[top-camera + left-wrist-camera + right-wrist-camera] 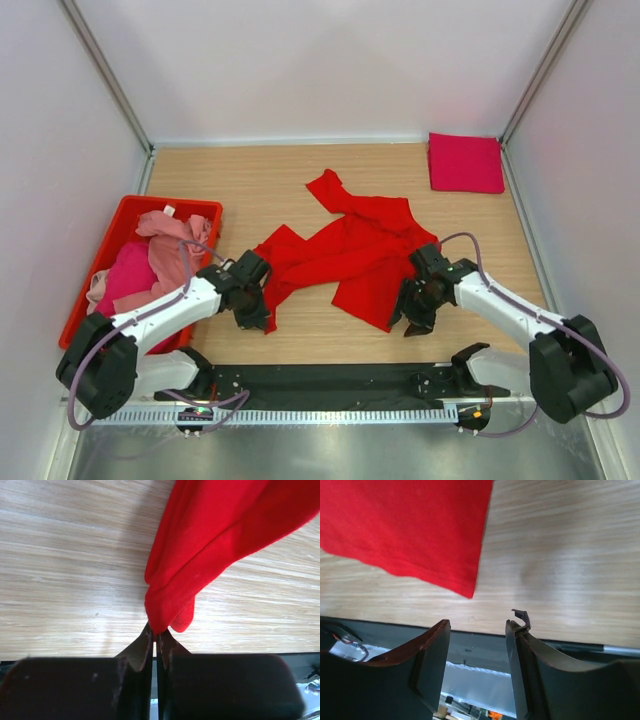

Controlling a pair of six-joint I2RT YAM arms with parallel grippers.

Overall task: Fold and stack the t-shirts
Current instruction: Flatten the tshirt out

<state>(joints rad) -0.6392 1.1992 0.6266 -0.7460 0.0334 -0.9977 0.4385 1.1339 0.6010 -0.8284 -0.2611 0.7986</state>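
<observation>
The red t-shirt (410,530) is spreading its hemmed corner over the wooden desk (560,555); the right jaws are standing apart, near it.

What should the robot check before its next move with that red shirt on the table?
1. Left claw shut on the red t-shirt: ok, cloth pinched at its tips.
2. Right claw gripping the shirt: not ok, it is open and the hem corner lies ahead of it, apart.
3. Shirt spread flat: not ok, crumpled and twisted.
4. Folded magenta shirt out of the way: ok, far right corner.
5. Other shirts waiting in the red bin: ok.
</observation>
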